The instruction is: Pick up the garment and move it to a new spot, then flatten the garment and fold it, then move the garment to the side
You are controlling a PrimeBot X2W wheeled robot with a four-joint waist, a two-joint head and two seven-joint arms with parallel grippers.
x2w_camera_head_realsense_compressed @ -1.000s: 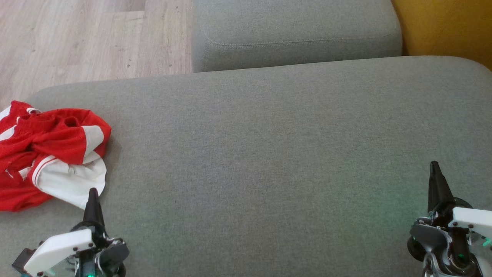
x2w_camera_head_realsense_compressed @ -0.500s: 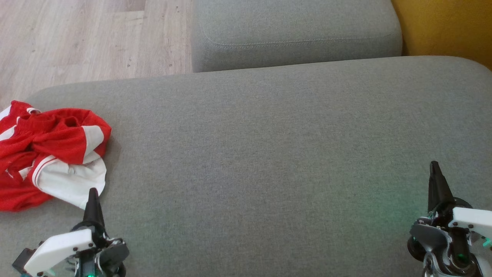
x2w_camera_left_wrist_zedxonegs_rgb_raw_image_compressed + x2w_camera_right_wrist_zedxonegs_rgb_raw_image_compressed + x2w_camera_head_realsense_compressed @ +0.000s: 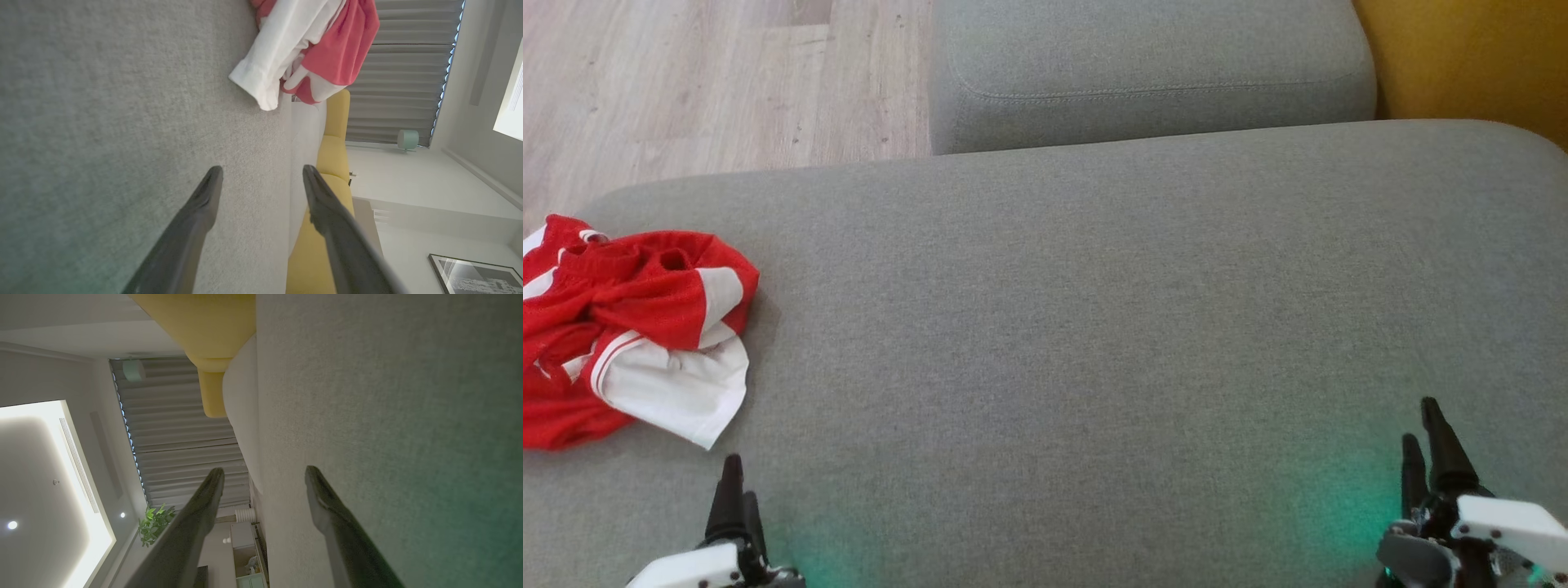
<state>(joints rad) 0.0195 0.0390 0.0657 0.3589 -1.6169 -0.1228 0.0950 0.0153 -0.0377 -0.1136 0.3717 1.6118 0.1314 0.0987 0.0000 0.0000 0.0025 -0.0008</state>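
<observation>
The garment (image 3: pixel 629 327) is a crumpled red and white shirt lying at the left end of the grey cushion (image 3: pixel 1094 327). In the left wrist view the garment (image 3: pixel 310 53) lies ahead of the fingers, apart from them. My left gripper (image 3: pixel 740 482) is low at the lower left, just below the garment's white corner, not touching it. Its jaws stand open and hold nothing (image 3: pixel 262 168). My right gripper (image 3: pixel 1419 420) sits at the lower right, far from the garment, also open with nothing between its fingers (image 3: pixel 265 469).
A second grey cushion (image 3: pixel 1152 73) lies beyond the far edge. Wooden floor (image 3: pixel 686 90) shows at the upper left, and a yellow seat (image 3: pixel 1470 57) at the upper right. The garment reaches the cushion's left edge.
Both grippers have opened from shut and drawn back toward the bottom edge of the head view. The garment has not moved.
</observation>
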